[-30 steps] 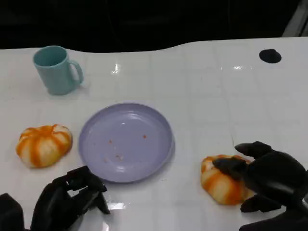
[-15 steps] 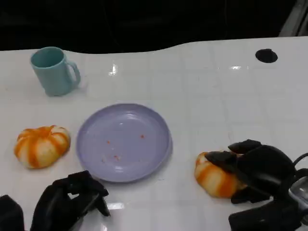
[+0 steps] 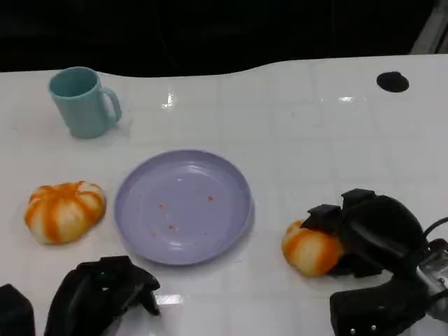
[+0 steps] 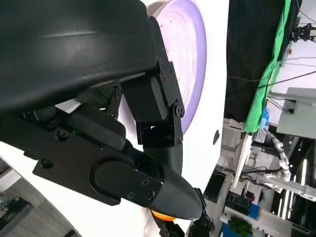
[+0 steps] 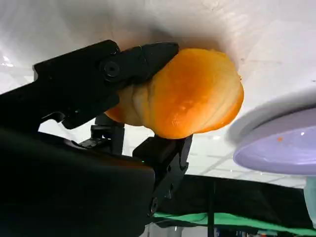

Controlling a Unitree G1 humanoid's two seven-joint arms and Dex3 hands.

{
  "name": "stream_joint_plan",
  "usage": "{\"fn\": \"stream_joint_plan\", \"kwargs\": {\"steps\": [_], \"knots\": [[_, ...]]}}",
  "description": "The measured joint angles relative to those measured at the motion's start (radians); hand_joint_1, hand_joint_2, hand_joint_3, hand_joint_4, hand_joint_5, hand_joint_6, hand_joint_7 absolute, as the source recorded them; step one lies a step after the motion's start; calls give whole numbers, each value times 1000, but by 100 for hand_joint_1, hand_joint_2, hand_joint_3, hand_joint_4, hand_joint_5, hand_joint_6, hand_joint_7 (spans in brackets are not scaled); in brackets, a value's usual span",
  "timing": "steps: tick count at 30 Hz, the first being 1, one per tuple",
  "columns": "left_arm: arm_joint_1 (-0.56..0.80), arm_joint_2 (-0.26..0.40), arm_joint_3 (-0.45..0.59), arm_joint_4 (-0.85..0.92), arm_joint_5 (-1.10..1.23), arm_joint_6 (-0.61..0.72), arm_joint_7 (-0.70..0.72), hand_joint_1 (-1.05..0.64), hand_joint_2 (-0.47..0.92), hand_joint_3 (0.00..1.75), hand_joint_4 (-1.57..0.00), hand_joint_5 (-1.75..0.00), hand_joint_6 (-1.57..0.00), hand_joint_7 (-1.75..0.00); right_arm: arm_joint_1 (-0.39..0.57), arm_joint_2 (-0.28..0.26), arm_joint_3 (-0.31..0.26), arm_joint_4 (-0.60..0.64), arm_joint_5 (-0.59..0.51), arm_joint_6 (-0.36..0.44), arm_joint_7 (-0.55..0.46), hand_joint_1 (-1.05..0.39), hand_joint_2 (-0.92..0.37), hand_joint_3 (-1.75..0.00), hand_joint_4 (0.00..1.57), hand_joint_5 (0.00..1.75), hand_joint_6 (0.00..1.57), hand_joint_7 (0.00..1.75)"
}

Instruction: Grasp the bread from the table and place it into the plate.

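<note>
Right now, bread (image 3: 309,250) is being clamped by right hand (image 3: 369,233); should be lifted straight before plate (image 3: 231,231).

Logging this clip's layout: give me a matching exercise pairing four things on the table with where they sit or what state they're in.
Things:
1. teal mug
2. purple plate
3. bread at the right hand
4. second bread

Places or states:
A. middle of the table, a few crumbs on it
B. far left corner, handle toward the plate's side
C. lying free, left of the plate
D. being gripped by black fingers, right of the plate

Pairs: 1-B, 2-A, 3-D, 4-C
</note>
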Motion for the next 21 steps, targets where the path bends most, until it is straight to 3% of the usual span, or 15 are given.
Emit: {"fn": "stream_joint_plan", "kwargs": {"steps": [1, 4, 7, 12, 17, 21], "knots": [[0, 0, 0, 0, 0, 0, 0, -104, 79, 0, -77, -166, -146, -34, 0, 1, 2, 11, 0, -9, -28, -18, -78, -56, 81, 175, 81, 129], [0, 0, 0, -1, 0, 0, 1, -103, 79, 0, -77, -166, -150, -28, -1, 7, 8, 53, 0, -43, -121, -15, -55, -83, 86, 175, 73, 161], [0, 0, 0, -2, 0, 0, 2, -104, 79, 0, -77, -166, -152, -24, -1, 19, 10, 104, 0, -81, -240, -10, -45, -98, 90, 175, 71, 172], [-1, 0, 0, -2, -1, 0, 2, -102, 79, 0, -77, -166, -154, -21, -7, 44, 8, 152, 12, -137, -354, -6, -28, -124, 97, 175, 79, 165], [-12, 0, 4, 14, -3, -6, 1, -102, 79, 0, -76, -166, -156, -17, -17, 81, -25, 153, 80, -185, -363, -4, -18, -139, 100, 175, 88, 149], [-27, 2, 9, 38, -3, -20, 0, -102, 79, 0, -76, -166, -157, -16, -29, 108, -46, 153, 126, -211, -360, -1, -13, -149, 102, 175, 89, 155]]}}
